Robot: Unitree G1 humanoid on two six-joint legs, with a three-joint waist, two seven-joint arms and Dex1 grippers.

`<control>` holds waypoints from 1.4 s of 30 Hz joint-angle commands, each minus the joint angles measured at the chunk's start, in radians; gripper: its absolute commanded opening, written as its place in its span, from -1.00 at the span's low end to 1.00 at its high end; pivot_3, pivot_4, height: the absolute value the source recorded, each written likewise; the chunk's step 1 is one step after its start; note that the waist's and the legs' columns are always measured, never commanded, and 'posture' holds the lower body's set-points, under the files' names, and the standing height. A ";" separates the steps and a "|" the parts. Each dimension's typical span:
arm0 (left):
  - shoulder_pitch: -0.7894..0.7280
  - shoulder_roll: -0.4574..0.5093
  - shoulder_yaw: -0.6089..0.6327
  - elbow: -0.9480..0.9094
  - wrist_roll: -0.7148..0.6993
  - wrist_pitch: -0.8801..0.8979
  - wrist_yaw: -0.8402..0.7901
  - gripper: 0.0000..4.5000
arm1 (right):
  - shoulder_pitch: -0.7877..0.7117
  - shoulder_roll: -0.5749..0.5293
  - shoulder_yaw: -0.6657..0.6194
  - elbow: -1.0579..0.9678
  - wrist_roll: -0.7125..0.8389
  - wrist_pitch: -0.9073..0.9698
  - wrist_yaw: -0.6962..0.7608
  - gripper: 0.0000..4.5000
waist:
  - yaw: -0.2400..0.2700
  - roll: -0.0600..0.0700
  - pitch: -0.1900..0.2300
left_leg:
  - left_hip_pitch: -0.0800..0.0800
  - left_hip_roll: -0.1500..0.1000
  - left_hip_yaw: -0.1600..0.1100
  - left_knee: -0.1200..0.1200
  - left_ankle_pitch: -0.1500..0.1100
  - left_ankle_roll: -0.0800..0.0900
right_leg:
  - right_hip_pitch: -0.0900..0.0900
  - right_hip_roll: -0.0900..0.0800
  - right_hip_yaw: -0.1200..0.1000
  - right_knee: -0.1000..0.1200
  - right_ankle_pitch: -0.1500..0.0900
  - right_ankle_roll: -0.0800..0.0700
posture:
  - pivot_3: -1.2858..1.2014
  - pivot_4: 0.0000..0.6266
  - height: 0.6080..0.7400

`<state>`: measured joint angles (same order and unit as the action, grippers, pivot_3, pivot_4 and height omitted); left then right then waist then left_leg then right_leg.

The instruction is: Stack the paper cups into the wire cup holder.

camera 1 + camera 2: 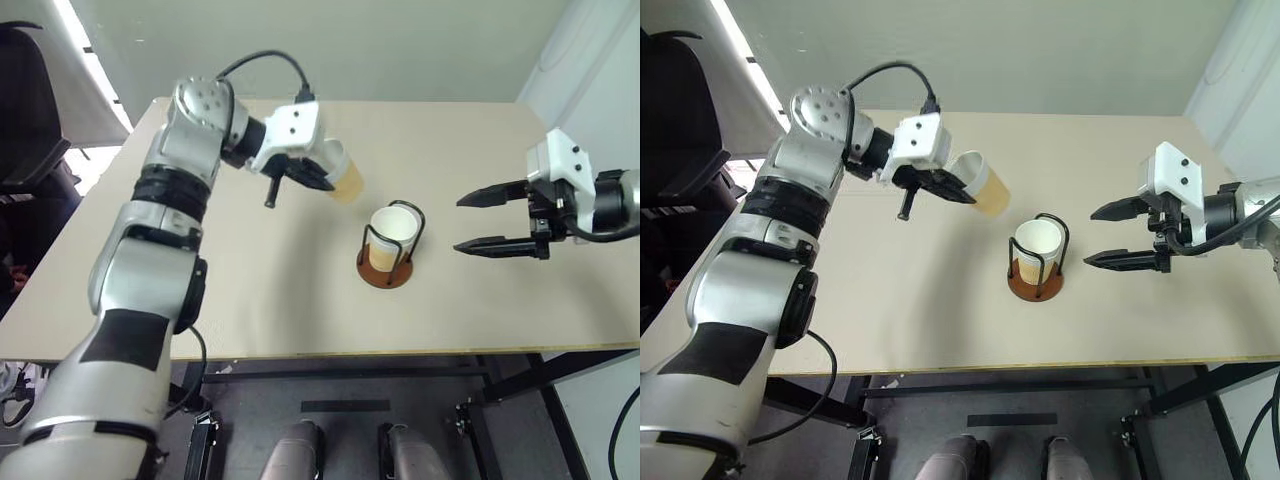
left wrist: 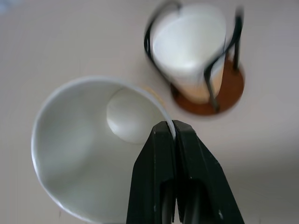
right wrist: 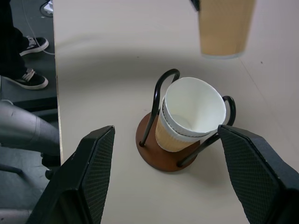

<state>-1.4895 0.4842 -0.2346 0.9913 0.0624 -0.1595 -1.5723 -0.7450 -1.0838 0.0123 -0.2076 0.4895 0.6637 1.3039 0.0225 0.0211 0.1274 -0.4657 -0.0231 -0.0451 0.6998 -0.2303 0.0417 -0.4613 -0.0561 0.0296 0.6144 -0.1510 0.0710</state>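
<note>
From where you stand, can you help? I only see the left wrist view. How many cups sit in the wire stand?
Observer: Two cups, nested inside the wire stand.
Operator: Is my cup high up?
Observer: Yes, the held cup hangs tilted above the table, beside the stand, pinched at its rim by the left pincer.
Operator: Where's the other pincer?
Observer: The right pincer hovers open on the stand's other side, holding nothing.

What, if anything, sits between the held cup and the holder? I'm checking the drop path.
Nothing visible: bare table lies between the left gripper's paper cup and the wire cup holder, already holding nested cups.
</note>
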 commanded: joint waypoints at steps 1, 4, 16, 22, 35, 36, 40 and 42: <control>-0.062 -0.001 0.008 -0.050 -0.078 0.060 -0.042 -0.98 | -0.003 0.004 -0.029 -0.043 0.011 0.009 -0.029 0.58 | -0.001 0.000 0.000 | 0.000 0.000 0.001 0.000 -0.001 0.001 | 0.000 0.000 0.000 0.000 0.000 0.000 | 0.03 -0.52 1.00; -0.071 0.002 -0.035 -0.068 -0.138 0.099 -0.042 -0.98 | 0.016 0.012 -0.037 -0.070 0.017 0.023 -0.052 0.58 | -0.003 0.000 0.000 | 0.000 0.000 0.001 0.000 -0.001 0.001 | 0.000 0.000 0.000 -0.001 0.001 0.002 | 0.03 -0.52 1.00; -0.086 0.015 -0.219 -0.115 -0.326 0.160 -0.042 -0.98 | 0.088 0.019 -0.080 -0.151 0.054 0.060 -0.134 0.58 | 0.001 0.000 0.000 | 0.000 -0.001 0.001 0.002 0.000 0.003 | 0.002 -0.002 0.001 -0.003 0.003 0.006 | 0.03 -0.52 1.00; -0.091 0.000 -0.267 -0.108 -0.350 0.144 -0.042 -0.98 | 0.108 0.014 -0.094 -0.165 0.067 0.063 -0.154 0.58 | 0.002 0.000 0.000 | 0.000 -0.001 0.002 0.003 0.001 0.004 | 0.003 -0.002 0.001 -0.003 0.004 0.007 | 0.03 -0.52 1.00; -0.080 -0.045 -0.296 -0.014 -0.253 -0.006 -0.042 -0.98 | 0.133 0.018 -0.110 -0.188 0.093 0.067 -0.193 0.58 | 0.004 0.000 0.000 | 0.000 -0.002 0.003 0.004 0.002 0.005 | 0.004 -0.002 0.001 -0.004 0.005 0.009 | 0.03 -0.52 1.00; -0.078 -0.050 -0.292 -0.006 -0.245 -0.015 -0.042 -0.98 | 0.133 0.018 -0.110 -0.189 0.094 0.066 -0.195 0.58 | 0.004 0.000 0.000 | 0.000 -0.001 0.003 0.004 0.002 0.005 | 0.004 -0.002 0.001 -0.004 0.005 0.009 | 0.03 -0.52 1.00; -0.076 -0.065 -0.274 0.016 -0.226 -0.029 -0.042 -0.98 | 0.131 0.019 -0.107 -0.189 0.096 0.064 -0.201 0.58 | 0.005 0.000 0.000 | -0.001 -0.002 0.003 0.004 0.002 0.005 | 0.004 -0.002 0.001 -0.004 0.005 0.009 | 0.03 -0.52 1.00; -0.075 -0.071 -0.266 0.025 -0.219 -0.033 -0.042 -0.98 | 0.131 0.018 -0.106 -0.188 0.096 0.063 -0.203 0.58 | 0.005 0.000 0.000 | -0.001 -0.001 0.003 0.004 0.002 0.006 | 0.004 -0.002 0.001 -0.004 0.005 0.009 | 0.03 -0.52 1.00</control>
<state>-1.5402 0.4133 -0.5280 1.0200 -0.1624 -0.1755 -1.5813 -0.6053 -1.0629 -0.0574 -0.3706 0.5757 0.7301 1.1095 0.0280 0.0213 0.1276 -0.4664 -0.0247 -0.0416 0.7034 -0.2283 0.0472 -0.4576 -0.0584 0.0305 0.6101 -0.1459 0.0805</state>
